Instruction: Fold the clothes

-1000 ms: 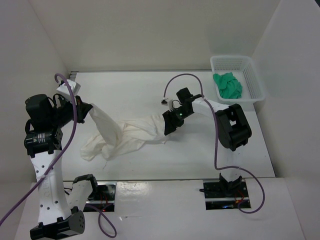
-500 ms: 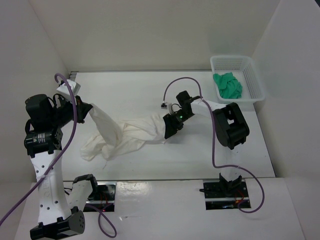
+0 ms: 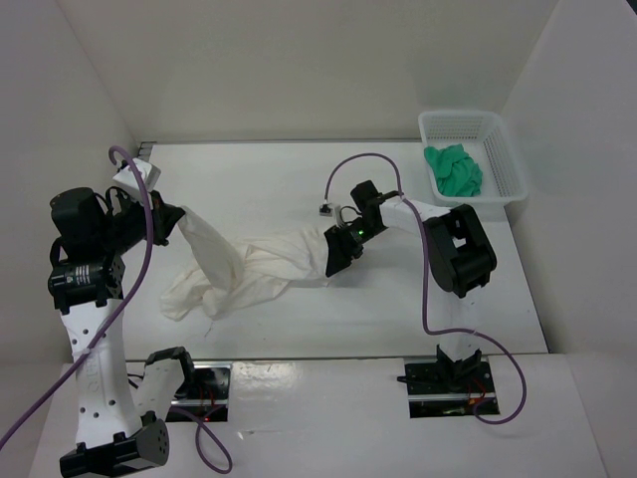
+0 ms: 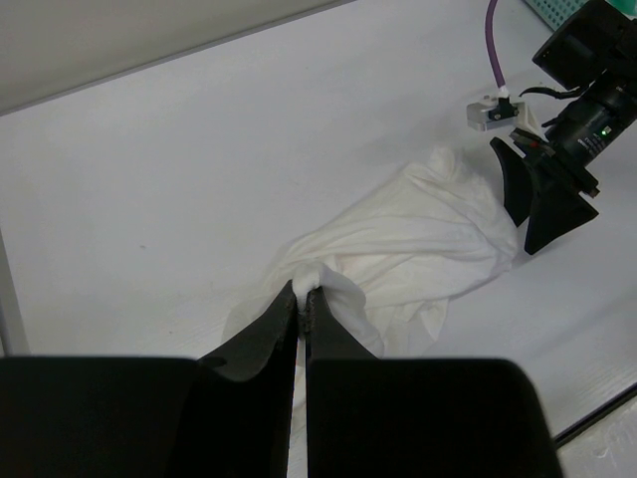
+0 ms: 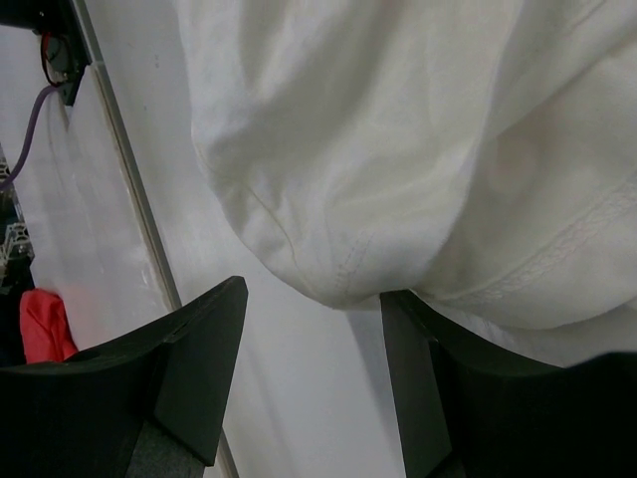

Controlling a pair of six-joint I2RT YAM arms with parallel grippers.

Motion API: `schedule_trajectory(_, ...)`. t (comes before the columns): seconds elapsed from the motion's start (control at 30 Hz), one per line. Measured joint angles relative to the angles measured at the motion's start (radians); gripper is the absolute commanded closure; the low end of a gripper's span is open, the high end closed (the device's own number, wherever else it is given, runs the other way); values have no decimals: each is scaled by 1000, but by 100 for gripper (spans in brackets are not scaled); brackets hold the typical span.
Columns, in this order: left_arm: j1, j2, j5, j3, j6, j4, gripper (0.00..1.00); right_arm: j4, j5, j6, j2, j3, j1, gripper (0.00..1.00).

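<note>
Gripping a bunched corner of the white garment [image 4: 418, 239] with the left pincer [image 4: 302, 299], clamped tight and held up off the table [image 3: 299, 179] at its left side. Standing apart at the right pincer [image 5: 314, 299], fingers [image 5: 199, 368] either side of the hemmed opposite end, not closed on it. Strung between the two as a crumpled, twisted rope, sagging onto the tabletop near the front.

Judged as spreading out ahead of any fold: nothing lying flat yet. Next, probably: close on the hem, then draw apart to stretch the fabric smooth without slipping from the left grip.

Counted: one garment, one green cloth [image 3: 453, 169] inside one basket [image 3: 460, 117], two pincers.
</note>
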Motion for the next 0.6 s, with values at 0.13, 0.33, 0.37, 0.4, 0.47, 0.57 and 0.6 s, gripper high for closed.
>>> schedule_trajectory(0.13, 0, 0, 3, 0, 0, 0, 100, 2, -11, -3, -1, 0, 0, 39)
schedule_trajectory(0.33, 0, 0, 3, 0, 0, 0, 100, 4, -39, 0, -26, 0, -20, 42)
schedule_trajectory(0.37, 0, 0, 4, 0, 0, 0, 100, 6, -48, 3, -31, 0, -31, 42)
schedule_trajectory(0.4, 0, 0, 5, 0, 0, 0, 100, 8, -59, 3, -36, 0, -44, 42)
schedule_trajectory(0.47, 0, 0, 6, 0, 0, 0, 100, 13, -79, 6, -40, 0, -72, 41)
schedule_trajectory(0.57, 0, 0, 8, 0, 1, 0, 100, 14, -102, 10, -40, 0, -103, 41)
schedule_trajectory(0.6, 0, 0, 9, 0, 3, 0, 100, 14, -109, 11, -40, 0, -109, 41)
